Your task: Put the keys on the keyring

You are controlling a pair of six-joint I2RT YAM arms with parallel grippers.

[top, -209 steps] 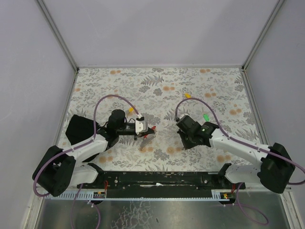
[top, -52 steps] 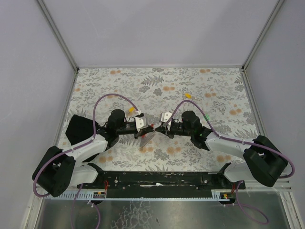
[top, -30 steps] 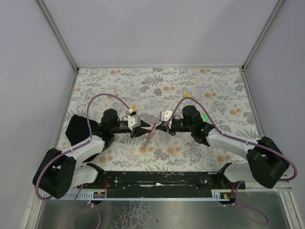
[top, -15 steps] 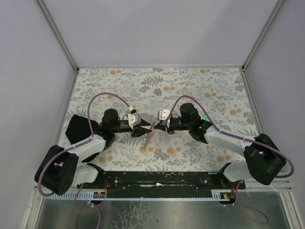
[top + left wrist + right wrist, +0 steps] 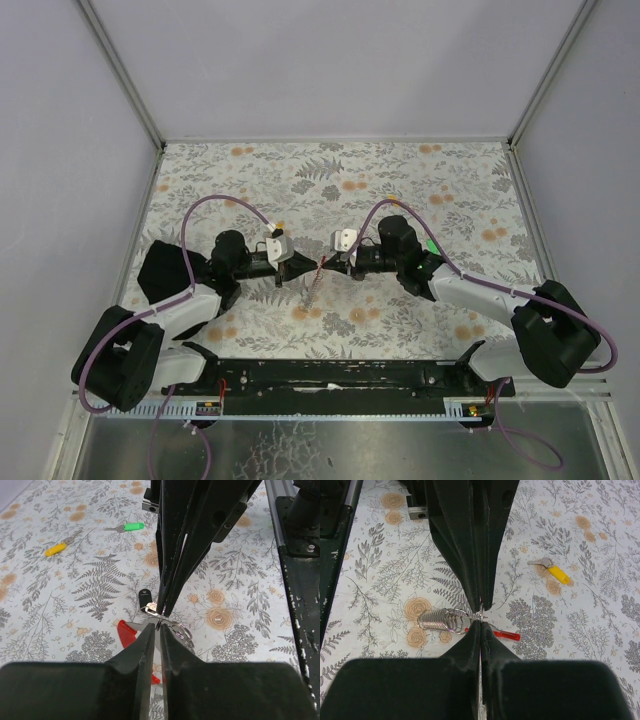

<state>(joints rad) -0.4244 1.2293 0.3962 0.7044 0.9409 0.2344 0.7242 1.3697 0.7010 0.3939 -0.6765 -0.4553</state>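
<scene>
Red-looped, grey-fanned keyring point(image 5: 127, 631): pinched in left jaws, likely steadied for threading. Right jaws pressed together opposite, beside black-headed silver key point(image 5: 145, 598).

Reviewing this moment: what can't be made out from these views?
1. What the left gripper and right gripper pinch: both wrist views, their own tips cover the contact.
2. Whether the black-headed key is on the keyring: left wrist, the right gripper covers its blade; top view, too small.

The surface point(image 5: 430, 180) has a matt, smooth covering with a printed floral pattern. The left pincer point(image 5: 156, 630) and right pincer point(image 5: 480, 625) have matt black plastic fingers. The yellow-headed small key point(image 5: 559, 574) has a glossy plastic head and a bright metal blade. The red-looped keyring point(image 5: 125, 632) is glossy red plastic, and its coiled silver part point(image 5: 442, 619) is polished metal.
</scene>
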